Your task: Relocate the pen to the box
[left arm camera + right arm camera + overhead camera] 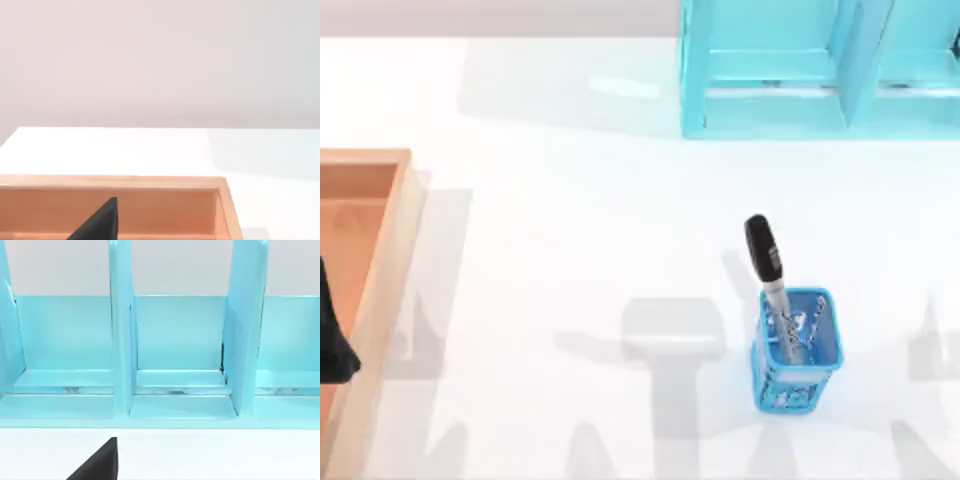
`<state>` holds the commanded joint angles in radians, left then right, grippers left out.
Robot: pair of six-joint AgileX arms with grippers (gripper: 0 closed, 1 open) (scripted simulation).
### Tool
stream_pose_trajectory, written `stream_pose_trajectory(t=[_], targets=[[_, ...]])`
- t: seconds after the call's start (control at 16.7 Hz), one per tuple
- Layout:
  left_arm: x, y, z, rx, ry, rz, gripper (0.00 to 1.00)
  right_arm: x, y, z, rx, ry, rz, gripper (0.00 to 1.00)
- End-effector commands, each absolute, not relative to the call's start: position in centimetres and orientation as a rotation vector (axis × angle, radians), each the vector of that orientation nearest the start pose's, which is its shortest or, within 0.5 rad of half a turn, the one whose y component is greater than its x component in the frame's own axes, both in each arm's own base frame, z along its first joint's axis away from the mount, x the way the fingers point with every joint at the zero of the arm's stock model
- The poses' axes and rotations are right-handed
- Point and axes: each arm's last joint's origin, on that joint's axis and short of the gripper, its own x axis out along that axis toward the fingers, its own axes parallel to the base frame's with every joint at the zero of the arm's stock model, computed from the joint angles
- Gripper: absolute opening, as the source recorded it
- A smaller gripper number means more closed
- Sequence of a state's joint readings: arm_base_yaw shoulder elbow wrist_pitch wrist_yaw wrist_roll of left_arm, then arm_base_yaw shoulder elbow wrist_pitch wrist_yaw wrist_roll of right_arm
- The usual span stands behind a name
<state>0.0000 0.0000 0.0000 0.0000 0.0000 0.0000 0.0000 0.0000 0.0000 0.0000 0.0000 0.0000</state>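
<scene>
The pen [763, 255] stands tilted in a small blue mesh basket [798, 350] at the table's right front, its black cap sticking out above the rim and its silver barrel inside. The box [402, 215], a shallow wooden tray with a tan rim, lies at the far left edge. My left gripper [334, 345] hangs as a dark shape over the box's inside. In the left wrist view a black part of that gripper [100, 225] sits in front of the box's rim [115, 182]. My right gripper [100, 465] faces the shelf, away from the pen.
A big cyan shelf unit [820, 70] stands at the back right, and its open compartments [180, 340] show in the right wrist view. White tabletop stretches between the box and the basket.
</scene>
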Motion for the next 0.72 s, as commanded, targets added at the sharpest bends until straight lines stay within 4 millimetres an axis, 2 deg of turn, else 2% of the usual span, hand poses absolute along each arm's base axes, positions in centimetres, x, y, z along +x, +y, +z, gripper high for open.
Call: stream_pose_trajectory(t=[0.24,0.42,0.72], targets=[[10.8,-0.3,15.8,-0.015,0.016,-0.013,1.0,10.6,-0.1,16.0,0.0,0.0,0.0,1.0],[11.4,-1.2,15.9,-0.067,0.055,-0.062,1.0,10.6,-0.1,16.0,0.0,0.0,0.0,1.0],[13.8,-4.7,16.6,-0.186,0.155,-0.209,1.0,10.6,-0.1,16.0,0.0,0.0,0.0,1.0]])
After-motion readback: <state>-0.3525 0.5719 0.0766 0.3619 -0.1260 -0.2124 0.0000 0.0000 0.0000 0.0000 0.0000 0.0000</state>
